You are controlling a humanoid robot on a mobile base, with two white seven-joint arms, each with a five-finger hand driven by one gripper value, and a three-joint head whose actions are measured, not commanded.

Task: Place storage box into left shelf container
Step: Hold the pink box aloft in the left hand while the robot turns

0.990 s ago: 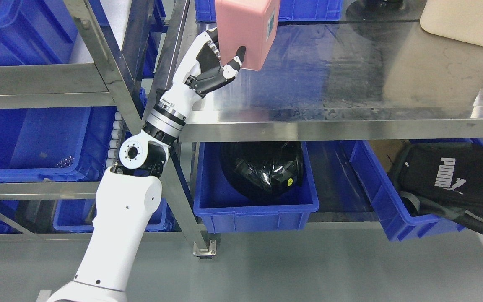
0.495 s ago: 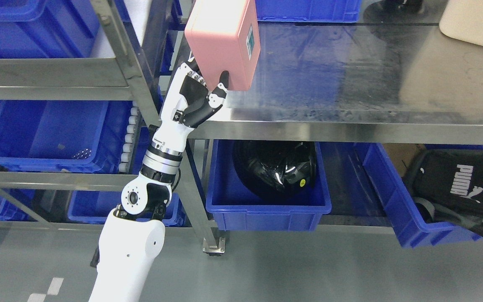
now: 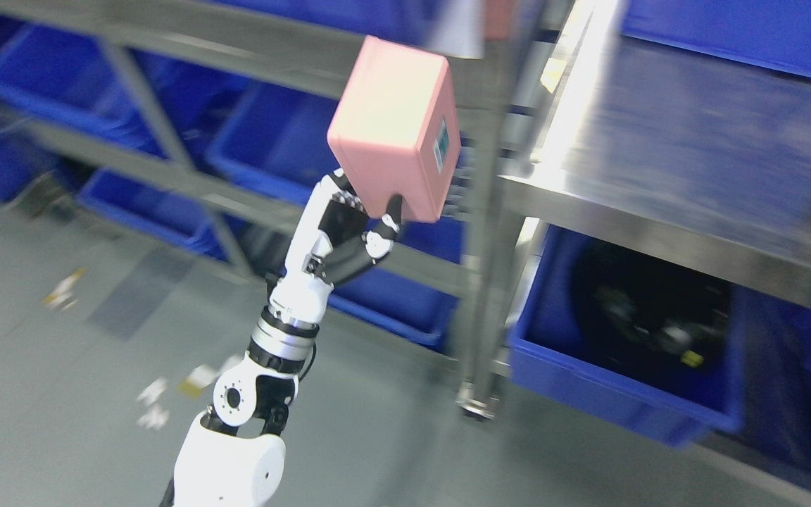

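My left hand (image 3: 360, 229) is shut on a pink storage box (image 3: 391, 127) and holds it up from below, tilted, with a small label on its right face. The box hangs in the air in front of the left shelf rack (image 3: 187, 186), level with its middle tier. Behind it sits a blue shelf container (image 3: 272, 141) on that rack. The white left arm rises from the bottom edge. The picture is blurred by motion. My right hand does not show.
Further blue bins (image 3: 46, 91) fill the left rack. A steel upright (image 3: 490, 232) stands just right of the box. The steel table (image 3: 659, 176) lies to the right, with a blue bin (image 3: 553, 380) holding a black object beneath it. Grey floor lies lower left.
The camera has swung left, so the steel table slid to the right and the left rack came into view. The left hand still holds the pink box, now off the table's edge.
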